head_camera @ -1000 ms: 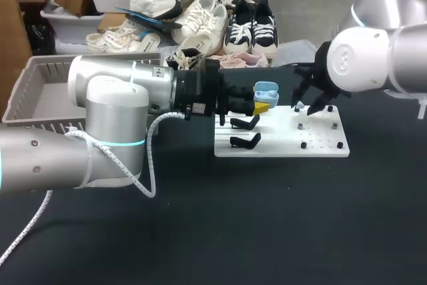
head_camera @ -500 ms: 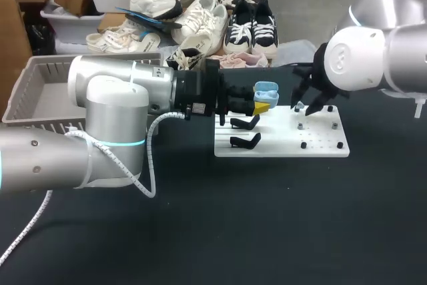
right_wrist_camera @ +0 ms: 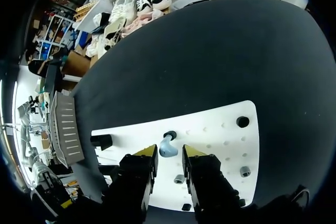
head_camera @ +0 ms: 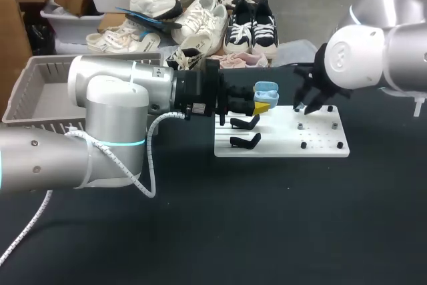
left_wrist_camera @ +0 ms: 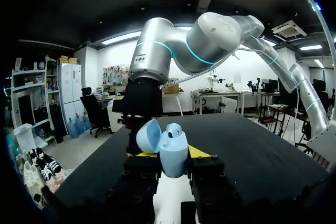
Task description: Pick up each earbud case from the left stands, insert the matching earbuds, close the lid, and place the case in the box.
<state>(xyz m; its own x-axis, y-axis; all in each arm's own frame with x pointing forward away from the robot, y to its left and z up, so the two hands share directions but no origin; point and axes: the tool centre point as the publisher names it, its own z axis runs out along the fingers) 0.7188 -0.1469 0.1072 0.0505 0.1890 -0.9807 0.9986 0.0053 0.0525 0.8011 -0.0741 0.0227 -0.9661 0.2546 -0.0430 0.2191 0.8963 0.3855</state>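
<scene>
Head view: the left arm point(head_camera: 113, 108) lies across the black surface point(head_camera: 220, 231) from the left; the left jaws are closed on a pale blue case point(head_camera: 265, 91), its lid up, held above the back-left part of a white board point(head_camera: 323, 146); two black stands point(head_camera: 245, 123) sit on the board directly beneath those jaws; the right jaws hang over the board's far right part; whether they are parted cannot be told here; a grey basket point(head_camera: 40, 91) stands at the surface's far left, behind the left arm.

Left wrist view: the case point(left_wrist_camera: 173, 155) sits upright between the left jaws, gripped from both sides; the lid point(left_wrist_camera: 148, 136) is swung open to one side; one earbud point(left_wrist_camera: 175, 129) is seated in the top of the case; the right arm point(left_wrist_camera: 210, 30) stands beyond the jaws.

Right wrist view: the right jaws are slightly parted and hold nothing; a blue earbud point(right_wrist_camera: 167, 145) stands on the board point(right_wrist_camera: 220, 145) just ahead of them, in line with the gap, untouched; small grey pegs point(right_wrist_camera: 245, 171) dot the board beside the jaws; the basket point(right_wrist_camera: 65, 129) lies well apart.
</scene>
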